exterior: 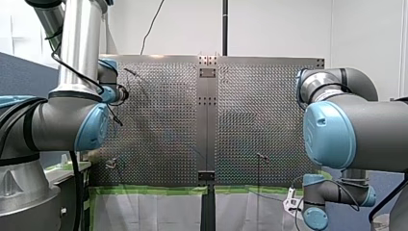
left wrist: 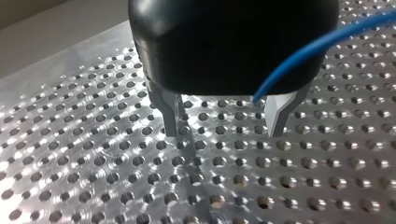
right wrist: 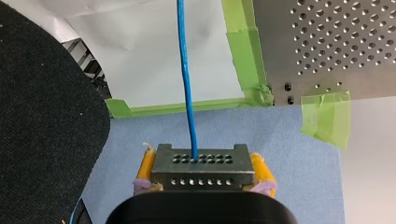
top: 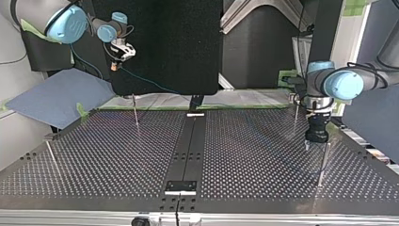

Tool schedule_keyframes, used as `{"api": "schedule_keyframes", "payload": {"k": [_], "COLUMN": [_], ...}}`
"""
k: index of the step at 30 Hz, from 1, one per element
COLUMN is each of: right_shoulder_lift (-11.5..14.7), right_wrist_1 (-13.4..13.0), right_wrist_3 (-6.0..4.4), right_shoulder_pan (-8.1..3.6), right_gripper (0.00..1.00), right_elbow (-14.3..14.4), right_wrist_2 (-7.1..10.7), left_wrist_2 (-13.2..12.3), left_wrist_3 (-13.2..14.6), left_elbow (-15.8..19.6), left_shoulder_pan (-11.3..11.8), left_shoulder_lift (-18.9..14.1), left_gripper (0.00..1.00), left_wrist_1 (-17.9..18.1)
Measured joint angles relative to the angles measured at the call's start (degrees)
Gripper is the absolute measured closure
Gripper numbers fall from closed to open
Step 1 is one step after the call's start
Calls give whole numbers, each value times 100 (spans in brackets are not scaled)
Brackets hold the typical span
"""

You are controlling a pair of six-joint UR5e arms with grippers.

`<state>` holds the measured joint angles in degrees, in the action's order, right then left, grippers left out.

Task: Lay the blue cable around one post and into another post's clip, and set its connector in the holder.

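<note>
The perforated metal counter (top: 263,155) fills the top view, with a dark strip running down its middle from far edge to near edge. My left arm (top: 348,82) reaches down over the counter's right-hand edge in that view, and my right arm (top: 61,21) hangs off beyond the far-left corner, above a blue mat (top: 56,101) that lies past the counter. Green tape (right wrist: 243,60) lines the counter's corner in the right wrist view. My left claw (left wrist: 226,119), black with metal fingers, points straight down at the counter with its fingers wide apart. My right claw (right wrist: 203,167) grips a metal connector (right wrist: 201,179) with two rows of small holes between its yellow pads (right wrist: 147,164). The blue cable (right wrist: 187,84) leaves the connector's face and runs straight ahead, left of the counter's corner. In the left wrist view it crosses the claw's black body and goes out of sight beside one finger; whether it touches I cannot tell. A thin post (top: 323,162) stands just beside my left claw, and another (top: 135,110) stands near the far edge.
</note>
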<state>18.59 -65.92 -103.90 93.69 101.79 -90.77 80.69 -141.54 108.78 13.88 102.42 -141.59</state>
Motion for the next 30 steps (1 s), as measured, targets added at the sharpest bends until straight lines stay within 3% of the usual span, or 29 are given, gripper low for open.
{"api": "schedule_keyframes", "payload": {"k": [7,11,19,30], "right_shoulder_lift": [-3,-5,-6,-7], "right_wrist_1": [7,8,10,25], "right_wrist_3": [0,0,0,-11], "right_shoulder_pan": [51,78,127,161], "right_gripper": [100,100,100,100], "right_elbow": [-12,-18,-22,-23], "right_wrist_2": [7,7,1,-9], "left_wrist_2": [3,-7,-194,-162], "left_wrist_3": [-334,-404,-297,256], "left_elbow": [153,160,160,161], "left_shoulder_pan": [13,-9,-78,-79], "left_shoulder_lift": [-5,-7,-15,-77], "left_gripper": [9,9,9,9], "left_wrist_1": [318,294,80,-491]}}
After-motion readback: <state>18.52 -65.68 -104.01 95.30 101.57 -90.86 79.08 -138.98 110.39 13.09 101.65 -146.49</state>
